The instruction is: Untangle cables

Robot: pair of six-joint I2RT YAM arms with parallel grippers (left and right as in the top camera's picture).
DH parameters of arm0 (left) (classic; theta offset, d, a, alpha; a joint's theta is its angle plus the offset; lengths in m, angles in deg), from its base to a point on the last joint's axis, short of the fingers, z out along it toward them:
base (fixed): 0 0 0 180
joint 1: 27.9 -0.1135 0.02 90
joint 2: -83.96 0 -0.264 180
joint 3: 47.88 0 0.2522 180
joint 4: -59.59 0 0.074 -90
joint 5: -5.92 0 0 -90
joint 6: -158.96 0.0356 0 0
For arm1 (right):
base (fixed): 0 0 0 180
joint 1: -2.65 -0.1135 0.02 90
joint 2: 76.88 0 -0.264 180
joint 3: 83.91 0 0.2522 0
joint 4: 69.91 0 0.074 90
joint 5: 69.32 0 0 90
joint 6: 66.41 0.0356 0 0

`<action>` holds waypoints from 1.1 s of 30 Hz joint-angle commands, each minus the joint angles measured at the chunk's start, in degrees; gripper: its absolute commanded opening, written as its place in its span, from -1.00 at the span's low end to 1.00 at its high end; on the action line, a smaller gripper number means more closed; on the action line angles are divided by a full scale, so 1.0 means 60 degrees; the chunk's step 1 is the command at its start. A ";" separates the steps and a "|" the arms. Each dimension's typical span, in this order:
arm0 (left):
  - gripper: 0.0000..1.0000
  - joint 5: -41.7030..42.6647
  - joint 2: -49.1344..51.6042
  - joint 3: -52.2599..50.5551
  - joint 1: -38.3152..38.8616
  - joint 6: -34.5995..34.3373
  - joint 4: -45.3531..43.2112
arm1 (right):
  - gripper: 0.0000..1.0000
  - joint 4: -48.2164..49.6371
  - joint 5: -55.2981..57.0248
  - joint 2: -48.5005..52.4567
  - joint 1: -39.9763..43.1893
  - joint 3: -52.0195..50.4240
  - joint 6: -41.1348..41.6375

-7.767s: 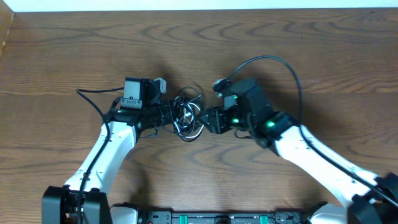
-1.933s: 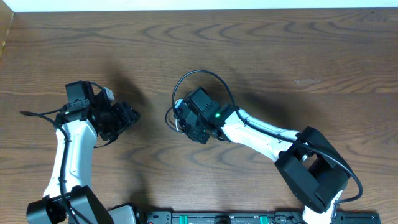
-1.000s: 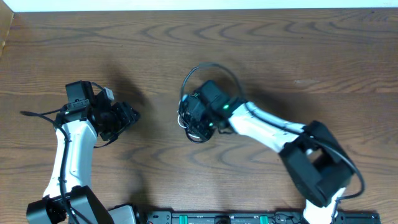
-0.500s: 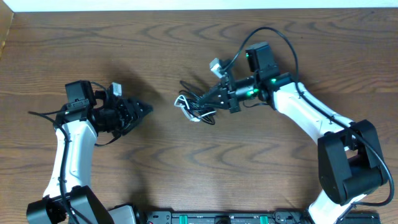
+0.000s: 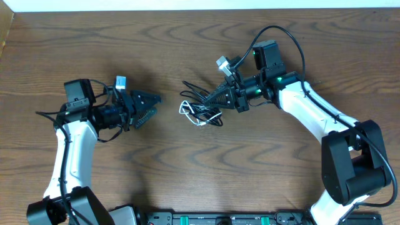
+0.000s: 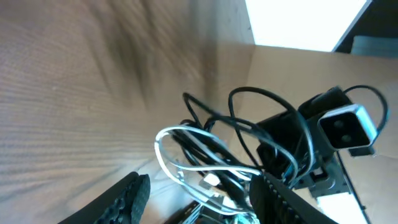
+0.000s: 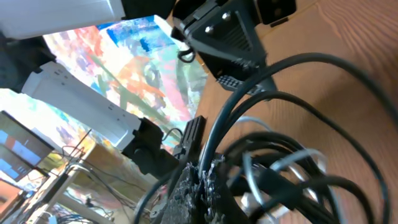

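The cables [image 5: 199, 110] are a small tangle of black cords and one white cord at mid-table. My right gripper [image 5: 214, 97] is at the tangle's right side, shut on a black cord. In the right wrist view its jaws [image 7: 202, 180] pinch that cord while the other cables [image 7: 292, 155] loop just beyond. My left gripper [image 5: 156, 105] stands open to the left of the tangle, pointing at it with a gap between. In the left wrist view the cables [image 6: 211, 146] lie just ahead of the open left gripper [image 6: 199, 185], with the white loop nearest. I cannot tell whether the tangle rests on the table.
The wooden table [image 5: 200, 175] stretches all round the tangle. The right arm's thick black lead [image 5: 289, 39] arches above its wrist. The left arm's lead [image 5: 47, 114] trails off to the left. A black rail [image 5: 219, 219] lines the front edge.
The right arm has risen, and the tangle it holds now trails off its left. The left gripper has moved slightly left away from the tangle and opened.
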State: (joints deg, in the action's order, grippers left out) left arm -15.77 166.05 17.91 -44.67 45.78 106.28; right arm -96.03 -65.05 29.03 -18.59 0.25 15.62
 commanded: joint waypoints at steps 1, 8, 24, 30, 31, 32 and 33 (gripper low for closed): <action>0.15 0.0266 -0.0015 -0.0036 -0.0022 -0.1045 -0.0157 | -0.98 0.0062 -0.0612 -0.0168 -0.0244 0.0018 0.0109; 0.16 -0.0018 -0.0015 -0.0040 0.0725 -0.1260 -0.0113 | -0.98 0.0259 -0.0608 -0.0168 -0.0412 0.0018 0.0109; 0.16 -0.1832 -0.0015 -0.0073 0.2353 -0.2801 -0.0408 | -0.98 0.0317 -0.0612 -0.0168 -0.0415 0.0018 0.0109; 0.15 -0.1836 0.0047 -0.0073 0.2670 -0.3045 -0.0557 | -0.98 0.0317 -0.0612 -0.0168 -0.0415 0.0018 0.0109; 0.04 -0.1836 0.0069 -0.0073 0.2718 -0.3056 -0.0597 | -0.98 0.0317 -0.0612 -0.0168 -0.0415 0.0018 0.0109; -0.09 -0.1832 0.0091 -0.0073 0.2743 -0.3133 -0.0627 | -0.98 0.0317 -0.0612 -0.0168 -0.0415 0.0018 0.0109; -0.24 -0.1832 0.0117 -0.0073 0.2769 -0.3220 -0.0637 | -0.98 0.0317 -0.0612 -0.0168 -0.0415 0.0018 0.0109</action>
State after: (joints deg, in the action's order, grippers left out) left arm -26.30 166.05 17.91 -28.69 27.64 102.83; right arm -94.32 -65.99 29.01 -20.84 0.25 15.86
